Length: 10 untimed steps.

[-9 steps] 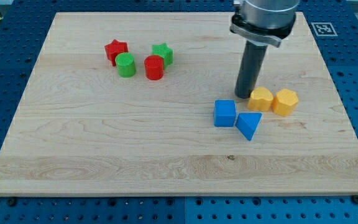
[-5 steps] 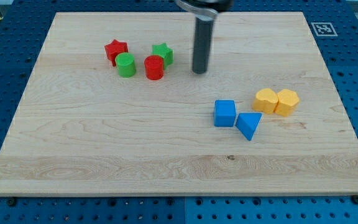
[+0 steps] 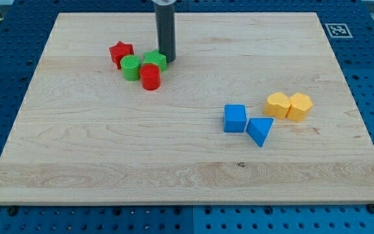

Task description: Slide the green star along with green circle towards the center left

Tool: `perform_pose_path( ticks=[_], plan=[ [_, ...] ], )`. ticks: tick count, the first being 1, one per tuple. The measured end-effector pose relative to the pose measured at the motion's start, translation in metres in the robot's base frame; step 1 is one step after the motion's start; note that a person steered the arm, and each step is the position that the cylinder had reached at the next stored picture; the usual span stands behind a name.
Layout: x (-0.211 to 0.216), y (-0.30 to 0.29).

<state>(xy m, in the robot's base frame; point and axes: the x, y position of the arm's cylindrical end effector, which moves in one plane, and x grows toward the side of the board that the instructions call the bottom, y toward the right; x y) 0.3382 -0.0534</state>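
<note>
The green star (image 3: 153, 61) sits near the view's top left, touching the green circle (image 3: 131, 67) on its left. My tip (image 3: 167, 60) rests on the board against the green star's right side. A red circle (image 3: 150, 77) lies just below the green star, touching it. A red star (image 3: 121, 52) sits at the upper left of the green circle.
A blue cube (image 3: 235, 119) and a blue triangle (image 3: 260, 130) lie right of the board's middle. Two yellow blocks, a heart-like one (image 3: 278, 104) and a hexagon (image 3: 299, 106), sit to their upper right. The wooden board (image 3: 76, 169) ends in blue pegboard all around.
My tip moved from beside the yellow blocks up and left to the green star. The green star shifted left against the green circle, and the red circle moved left and down.
</note>
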Motion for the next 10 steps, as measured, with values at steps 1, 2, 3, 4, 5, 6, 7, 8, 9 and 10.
perform_pose_path(
  ticks=[1,2,3,4,5,6,7,8,9,10],
  plan=[
    [0.0,-0.013],
    [0.0,-0.003],
    [0.003,0.015],
    [0.012,0.015],
    [0.016,0.008],
    [0.016,-0.02],
    [0.016,-0.051],
    [0.016,-0.067],
    [0.016,-0.069],
    [0.016,-0.069]
  ],
)
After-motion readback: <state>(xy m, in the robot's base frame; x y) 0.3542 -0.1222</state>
